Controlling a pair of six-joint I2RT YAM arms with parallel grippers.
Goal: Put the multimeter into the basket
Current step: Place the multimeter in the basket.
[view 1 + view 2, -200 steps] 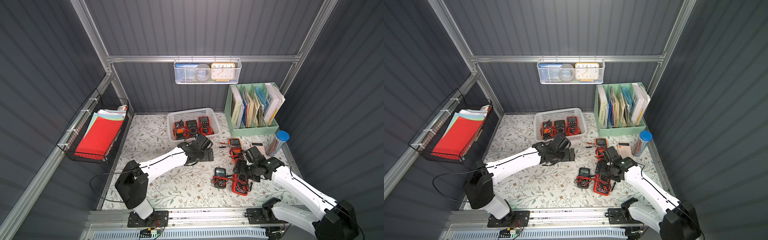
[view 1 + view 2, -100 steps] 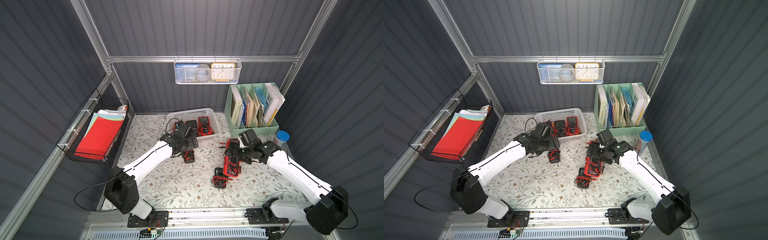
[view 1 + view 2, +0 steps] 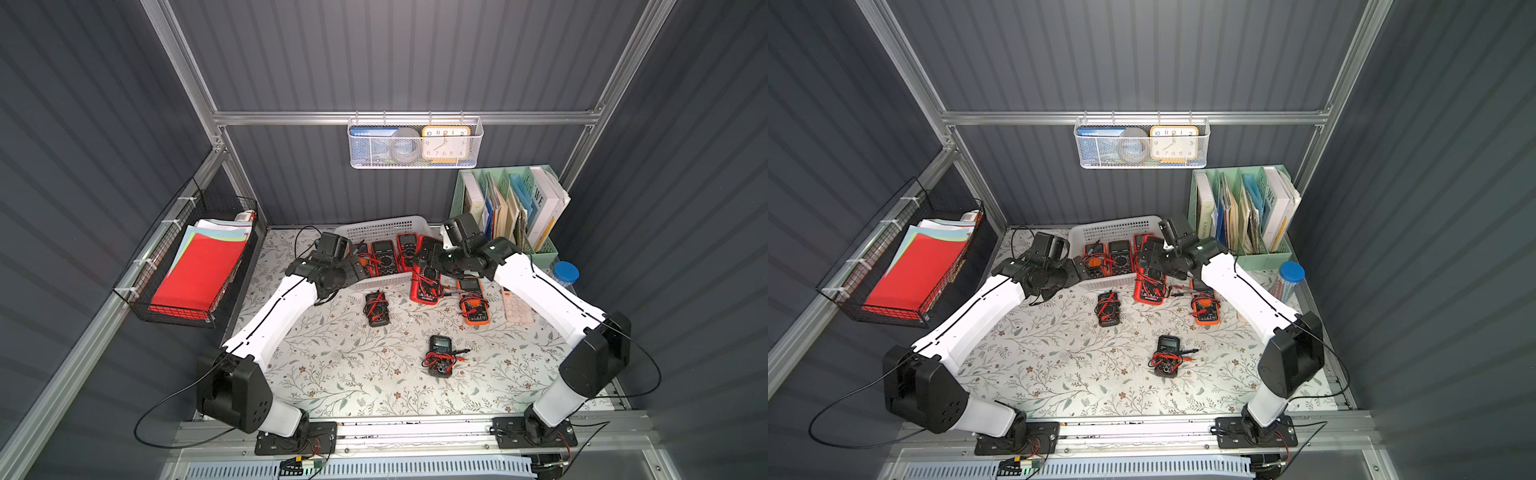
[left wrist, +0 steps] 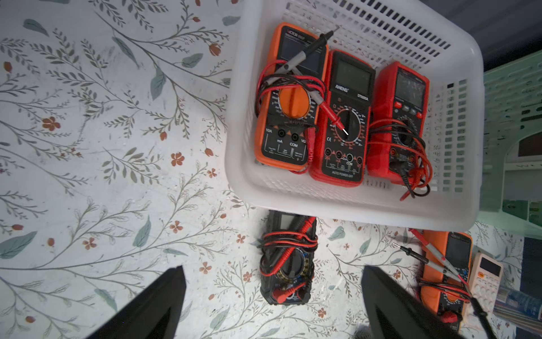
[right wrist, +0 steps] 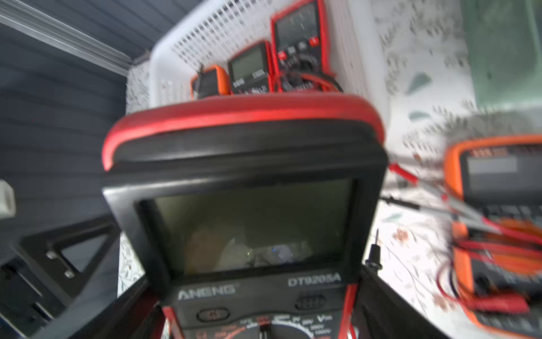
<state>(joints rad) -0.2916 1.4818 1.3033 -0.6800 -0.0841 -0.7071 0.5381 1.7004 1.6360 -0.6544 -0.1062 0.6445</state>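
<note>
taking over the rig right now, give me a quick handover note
Left gripper: open, empty, by the basket.
Right gripper: shut on the big red multimeter, at the basket's near right corner, not yet inside.
Done: three multimeters lie in the basket.
Left: drop the red one in; then the small black multimeter, orange multimeter and second black multimeter on the table.

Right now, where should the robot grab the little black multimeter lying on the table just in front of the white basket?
Pinch the black multimeter across its two long sides, around the middle, coming straight down from above. It lies flat, face up, narrowest that way, with bare table on either side. The basket stands close to its far end.
</note>
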